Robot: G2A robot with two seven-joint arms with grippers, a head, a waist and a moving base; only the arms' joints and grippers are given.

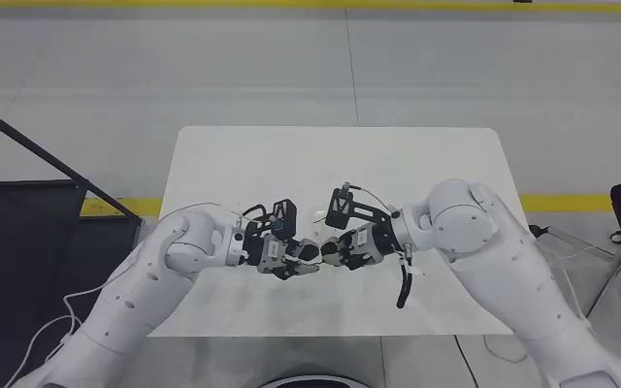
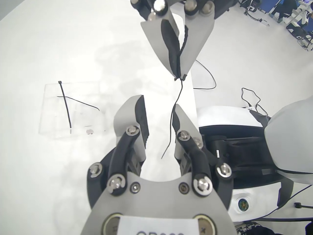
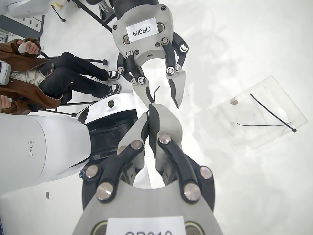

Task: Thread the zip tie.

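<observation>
My right gripper (image 2: 180,76) is shut on one end of a thin black zip tie (image 2: 180,91). The strap hangs away from its tips and runs between the fingers of my left gripper (image 2: 159,103), close to one pad. The left gripper is open and its pads do not press the strap. In the right wrist view, the right gripper (image 3: 150,108) is shut, and a short piece of the zip tie (image 3: 155,91) sticks out toward the open left gripper (image 3: 163,103). From above, the left gripper (image 1: 303,254) and right gripper (image 1: 328,250) meet tip to tip over the table's front middle.
A clear flat tray (image 2: 49,123) lies on the white table (image 1: 243,165) with two more black zip ties (image 2: 66,103) in it; the right wrist view shows the tray (image 3: 288,94) off to the side. The table's edge (image 2: 193,79) runs just beside the grippers.
</observation>
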